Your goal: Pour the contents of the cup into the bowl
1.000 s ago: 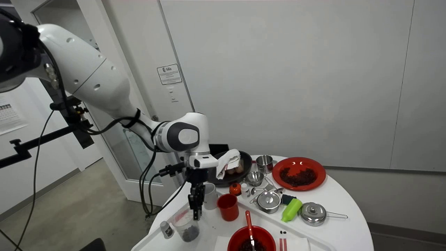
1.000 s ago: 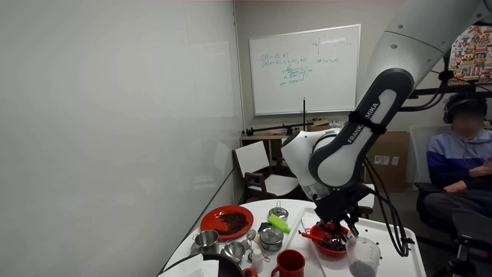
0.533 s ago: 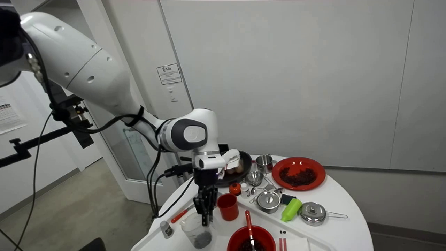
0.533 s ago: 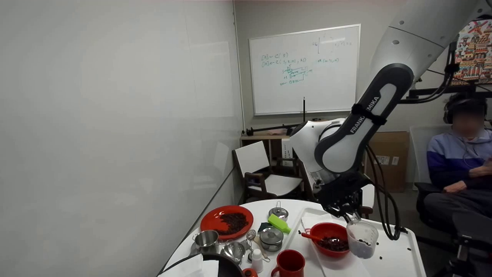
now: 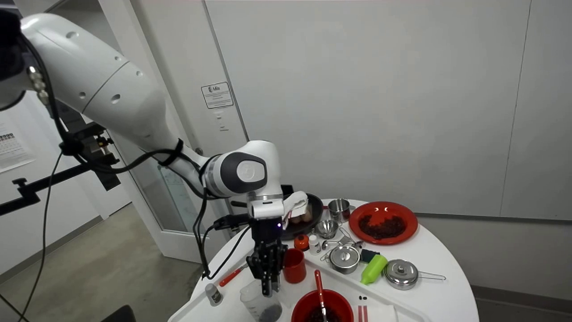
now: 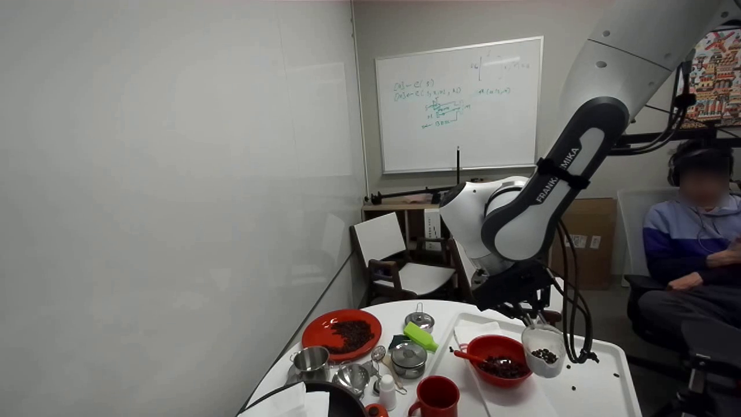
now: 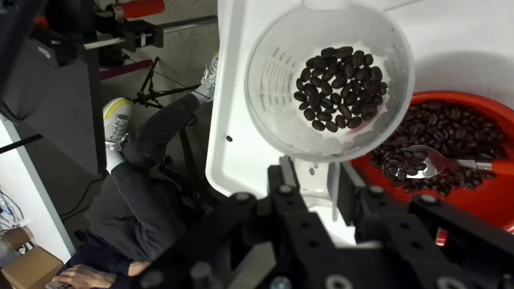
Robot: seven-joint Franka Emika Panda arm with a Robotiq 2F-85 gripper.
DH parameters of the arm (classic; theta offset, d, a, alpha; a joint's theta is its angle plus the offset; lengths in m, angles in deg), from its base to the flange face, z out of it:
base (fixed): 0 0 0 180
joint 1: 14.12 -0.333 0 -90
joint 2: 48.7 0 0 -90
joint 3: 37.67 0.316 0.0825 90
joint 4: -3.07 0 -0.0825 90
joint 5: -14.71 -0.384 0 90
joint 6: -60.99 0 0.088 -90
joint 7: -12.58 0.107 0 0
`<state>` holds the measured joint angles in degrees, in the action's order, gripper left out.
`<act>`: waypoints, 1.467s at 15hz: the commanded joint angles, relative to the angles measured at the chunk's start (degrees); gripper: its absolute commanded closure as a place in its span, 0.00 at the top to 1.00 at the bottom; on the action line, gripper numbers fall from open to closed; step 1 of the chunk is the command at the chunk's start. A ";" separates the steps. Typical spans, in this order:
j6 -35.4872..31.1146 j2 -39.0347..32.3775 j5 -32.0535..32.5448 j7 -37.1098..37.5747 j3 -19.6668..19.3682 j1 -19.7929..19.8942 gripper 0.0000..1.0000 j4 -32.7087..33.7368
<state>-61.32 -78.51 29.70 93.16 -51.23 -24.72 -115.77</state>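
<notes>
An end effector (image 7: 313, 172) clasps a clear measuring cup (image 7: 275, 114) by what looks like its handle (image 7: 313, 182), dark beans (image 7: 339, 83) inside. In the wrist view the mouth faces the lens and the red bowl (image 7: 478, 202) lies just beside, to the lower right; the pour likely calls for tipping that way.

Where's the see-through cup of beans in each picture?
In an exterior view: clear cup, bottom edge, left of the red bowl.
In an exterior view: clear cup, lower right, right of the red bowl.
In the wrist view: clear cup, top, right of centre.
Shared landmark: red bowl with spoon inside.
</notes>
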 commanded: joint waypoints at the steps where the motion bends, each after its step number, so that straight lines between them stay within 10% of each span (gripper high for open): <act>1: -0.61 2.43 0.11 -0.37 1.16 2.93 0.10 -1.33; 8: 0.49 6.90 4.82 0.07 -1.30 5.83 0.10 -1.29; 22: 13.07 4.70 27.06 28.39 4.13 -1.45 0.10 6.00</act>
<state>-53.28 -71.80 53.02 116.58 -49.13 -25.16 -112.14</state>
